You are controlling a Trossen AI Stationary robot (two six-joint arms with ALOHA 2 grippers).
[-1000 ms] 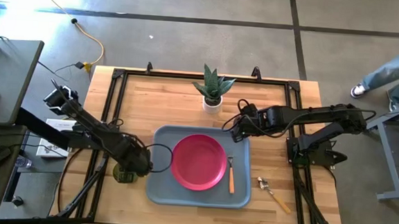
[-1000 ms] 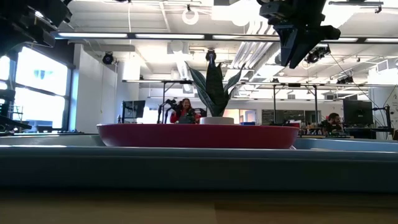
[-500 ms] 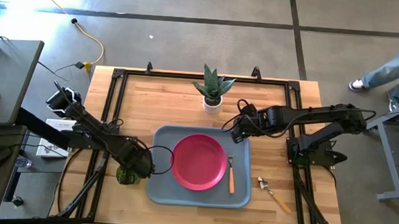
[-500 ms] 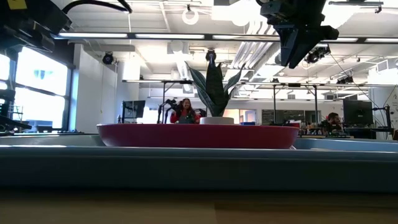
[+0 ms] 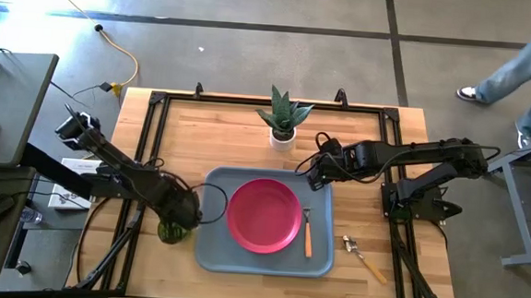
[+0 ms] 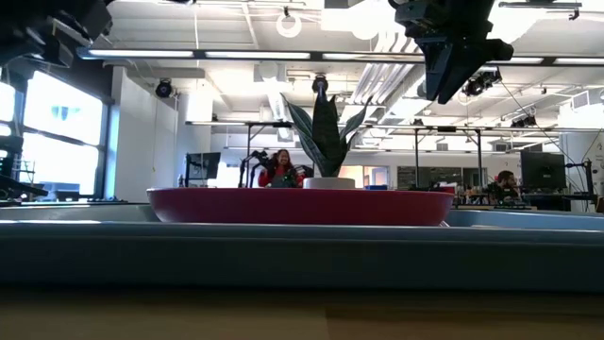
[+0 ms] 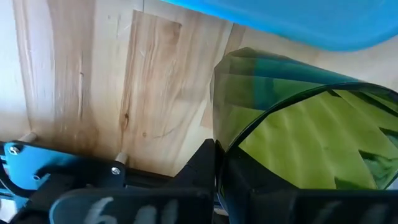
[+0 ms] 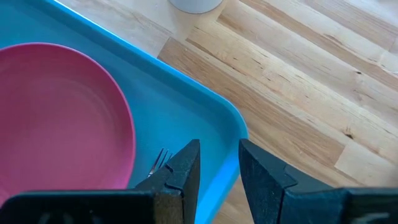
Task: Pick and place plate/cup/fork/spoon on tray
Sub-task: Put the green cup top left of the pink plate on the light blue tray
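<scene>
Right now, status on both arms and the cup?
Left end effector shut on the cup, just off the tray edge. Right end effector idle over the tray's far corner, nothing held. Plate and fork on tray; spoon on the table.

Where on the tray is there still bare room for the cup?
The tray is bare left of the plate, nearest the left gripper holding the cup, and thinly along its front rim. Its right side is crowded: the fork, with the right gripper overhead.
</scene>
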